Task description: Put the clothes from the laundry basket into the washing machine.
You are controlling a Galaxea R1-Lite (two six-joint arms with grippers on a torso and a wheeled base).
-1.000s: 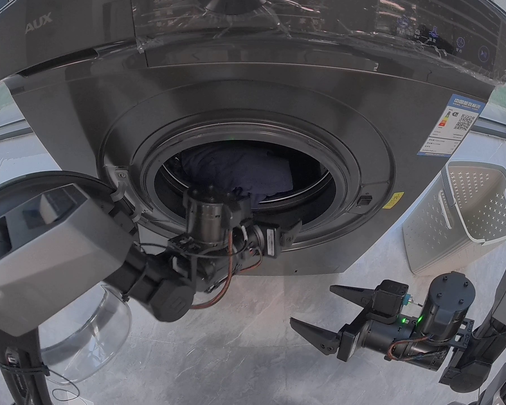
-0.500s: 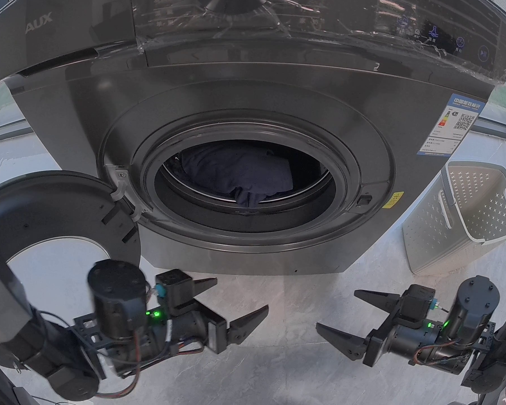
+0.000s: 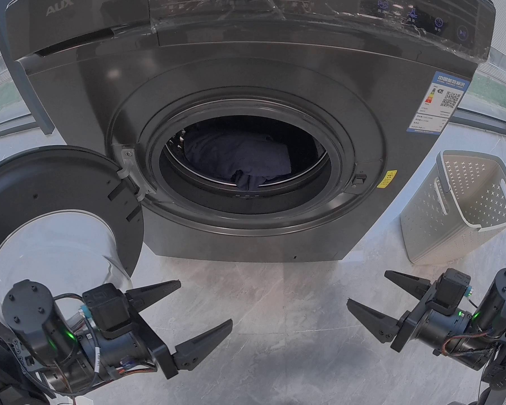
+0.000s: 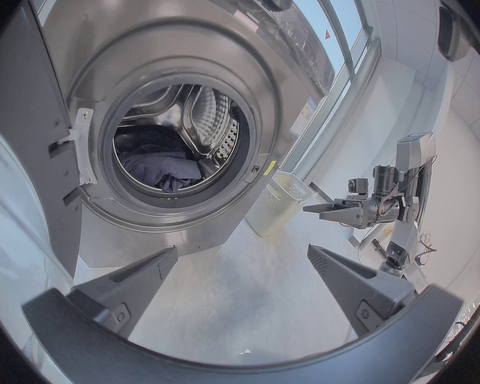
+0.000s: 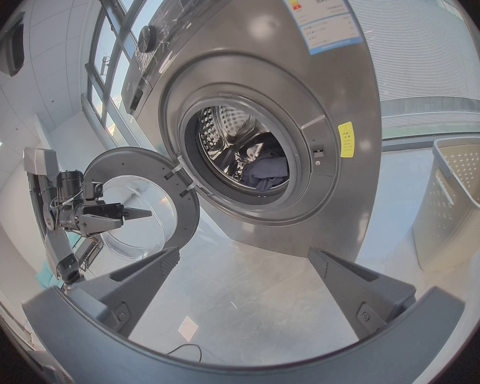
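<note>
A: Pale grey marbled floor [image 3: 298,316] down here, glossy, soft daylight lying right across it.
B: Tall windows [image 4: 346,14] along one side, dark frames, blue sky behind them.
A: White tiled ceiling [image 4: 405,60] next to those, and the robot's dark head seen against it.
B: There's a bright square patch [image 5: 188,328] on the floor, with a thin black cable [image 5: 184,350] just beside it.
A: And a green strip [image 3: 0,94] outside, through the low glass
</note>
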